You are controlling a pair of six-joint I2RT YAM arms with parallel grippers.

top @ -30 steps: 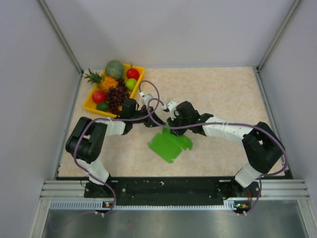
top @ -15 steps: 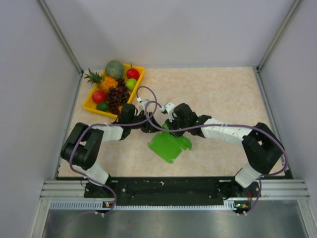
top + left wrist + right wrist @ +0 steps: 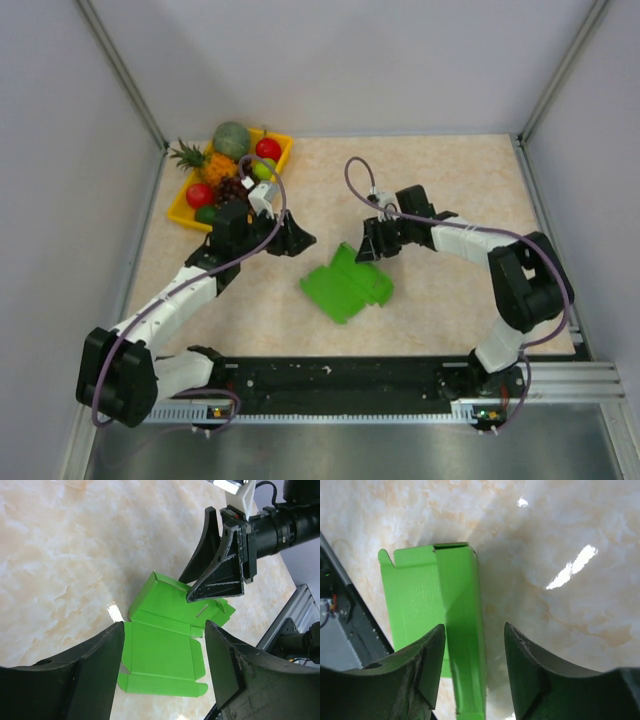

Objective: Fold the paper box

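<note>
Paper box (image 3: 346, 287) lies on surface (image 3: 450, 180) between left fingers (image 3: 75, 680) and right fingers (image 3: 535, 672). Both pairs apart, gripping nothing.

**Paper box** (image 3: 346, 285), green, partly folded: 1.
**Grippers**: 2.
- left gripper (image 3: 296, 240): left of the box, 1
- right gripper (image 3: 367, 246): right of the box, 1

**Yellow tray** (image 3: 285, 145), beyond the box to its left: 1.
**Tray contents:**
- pineapple (image 3: 196, 159): 1
- melon (image 3: 231, 139): 1
- red fruits (image 3: 267, 149): 2
- small green fruits (image 3: 207, 213): 2
- bunch of dark grapes (image 3: 231, 188): 1

**Table** (image 3: 470, 190), under the box: 1.
</note>
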